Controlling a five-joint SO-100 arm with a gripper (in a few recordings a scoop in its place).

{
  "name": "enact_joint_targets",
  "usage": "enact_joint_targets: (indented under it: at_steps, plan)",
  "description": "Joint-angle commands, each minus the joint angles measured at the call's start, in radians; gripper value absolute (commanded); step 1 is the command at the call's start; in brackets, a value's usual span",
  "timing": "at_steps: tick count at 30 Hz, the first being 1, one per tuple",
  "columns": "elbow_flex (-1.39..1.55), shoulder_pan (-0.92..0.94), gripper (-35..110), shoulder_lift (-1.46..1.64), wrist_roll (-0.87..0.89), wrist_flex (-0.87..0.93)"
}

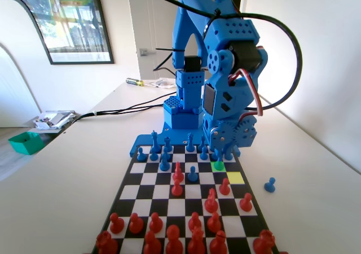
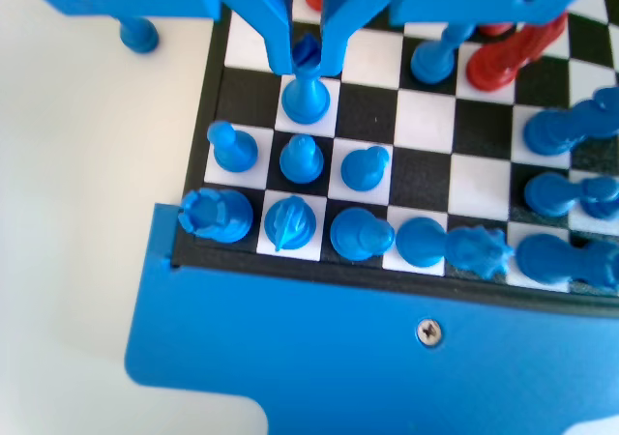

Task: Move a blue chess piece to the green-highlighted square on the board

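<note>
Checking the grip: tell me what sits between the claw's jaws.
In the wrist view, the claw has the blue chess piece top between its jaws, nothing else.
</note>
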Motion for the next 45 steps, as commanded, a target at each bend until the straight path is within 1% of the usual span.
enact_joint_targets:
  at_steps: [1,6,10,20,28,36,45]
  plan:
    - [0.000,-0.014,9,0.063,-0.011,0.003]
    - [-0.006,-0.014,11,0.063,-0.005,0.003]
    - [-0.043,-0.009,12,0.069,-0.014,0.051]
    - [-0.302,0.046,12,0.166,-0.058,0.364]
    - [-0.522,0.094,9,0.368,-0.144,0.643]
    - [-0.660,0.147,6,0.595,-0.249,0.850]
    - [-0.634,0.143,3,0.920,-0.321,0.939]
